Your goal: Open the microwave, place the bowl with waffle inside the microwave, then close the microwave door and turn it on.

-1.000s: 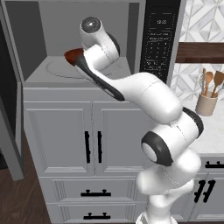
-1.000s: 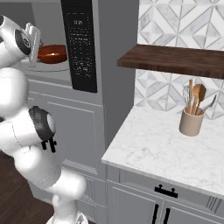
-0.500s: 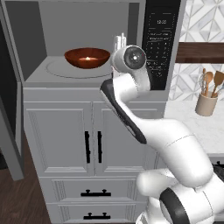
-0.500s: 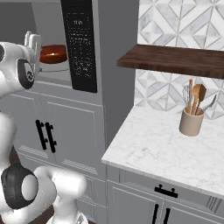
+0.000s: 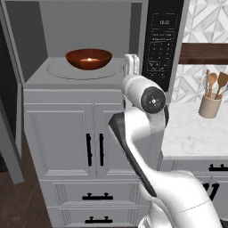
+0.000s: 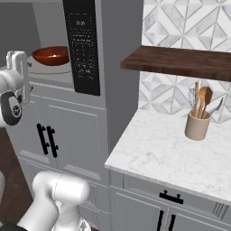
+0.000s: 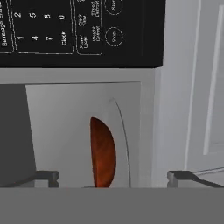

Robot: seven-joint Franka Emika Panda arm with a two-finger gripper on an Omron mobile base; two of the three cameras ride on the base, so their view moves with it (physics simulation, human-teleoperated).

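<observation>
The microwave (image 5: 89, 22) stands open, and the reddish-brown bowl with waffle (image 5: 89, 59) rests on its round turntable (image 5: 58, 71). A glint of light shows as a small bright spot in the bowl (image 6: 50, 55). My gripper (image 5: 130, 63) is open and empty, upright just outside the cavity's front right corner, to the right of the bowl and apart from it. In the hand view the gripper (image 7: 113, 177) frames the bowl (image 7: 103, 153), seen edge-on, below the black keypad (image 7: 78, 30). The microwave door (image 5: 13, 147) is swung out at the far left.
Grey cabinet doors with black handles (image 5: 94, 149) sit below the microwave. A marble counter (image 6: 167, 153) extends to the right, carrying a beige cup of wooden utensils (image 6: 197, 126). A dark wooden shelf (image 6: 180, 61) hangs above it.
My hand has drawn back from the bowl, out of the cavity and to the right, with its jaws open. The bowl stays on the turntable.
</observation>
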